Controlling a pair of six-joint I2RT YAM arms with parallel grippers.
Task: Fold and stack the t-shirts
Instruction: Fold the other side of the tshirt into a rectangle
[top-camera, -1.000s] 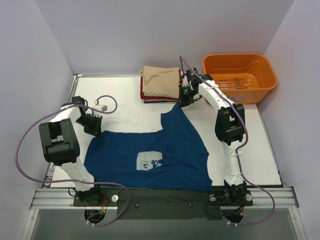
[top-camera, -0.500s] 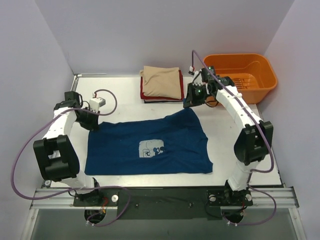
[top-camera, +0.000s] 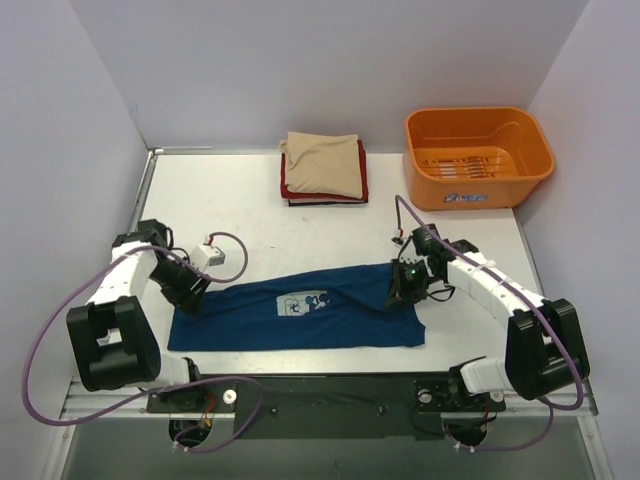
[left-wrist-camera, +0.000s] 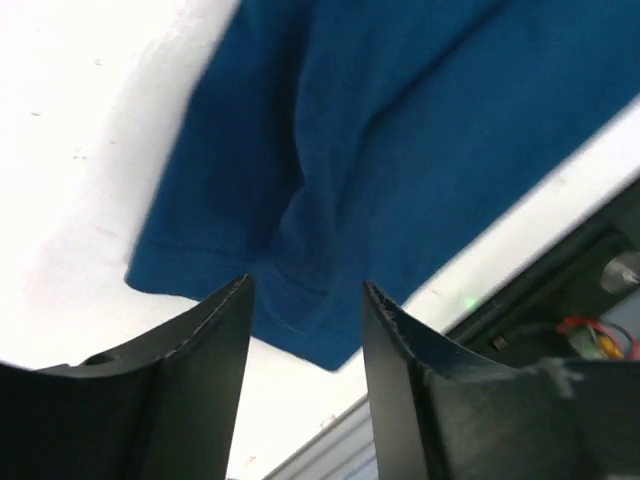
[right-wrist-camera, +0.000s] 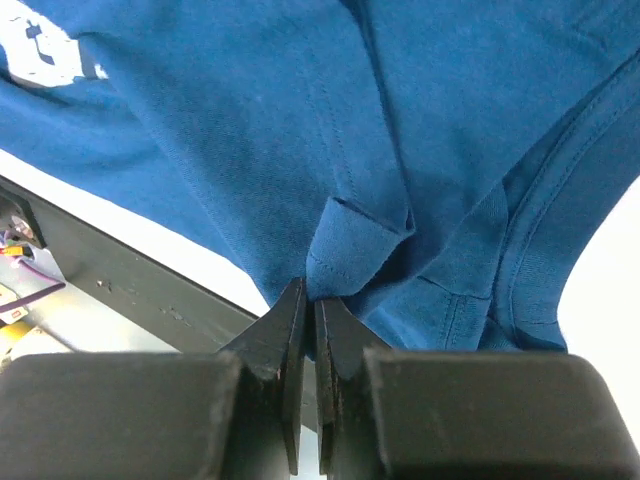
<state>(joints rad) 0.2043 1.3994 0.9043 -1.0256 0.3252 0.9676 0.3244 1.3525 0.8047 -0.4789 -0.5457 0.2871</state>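
Note:
A dark blue t-shirt (top-camera: 300, 320) lies folded into a long band near the table's front, its pale print (top-camera: 302, 304) showing at the fold's far edge. My left gripper (top-camera: 192, 298) stands open at the shirt's left end, with the cloth (left-wrist-camera: 400, 120) just beyond its fingertips (left-wrist-camera: 240, 300) and nothing between them. At the right end my right gripper (top-camera: 398, 295) is shut on a pinched fold of the shirt's hem (right-wrist-camera: 345, 245). A stack of folded t-shirts stands at the back, beige (top-camera: 322, 163) on top, red (top-camera: 285, 190) and a dark one (top-camera: 325, 203) beneath.
An orange plastic tub (top-camera: 478, 155) stands at the back right corner. The metal front rail (top-camera: 320, 385) runs just below the shirt and shows in the left wrist view as a dark edge (left-wrist-camera: 560, 290). Purple cables loop beside both arms.
Both arms drew the shirt's far edge toward the front, folding it over itself into a band. The left gripper then opened and let go; the right still holds.

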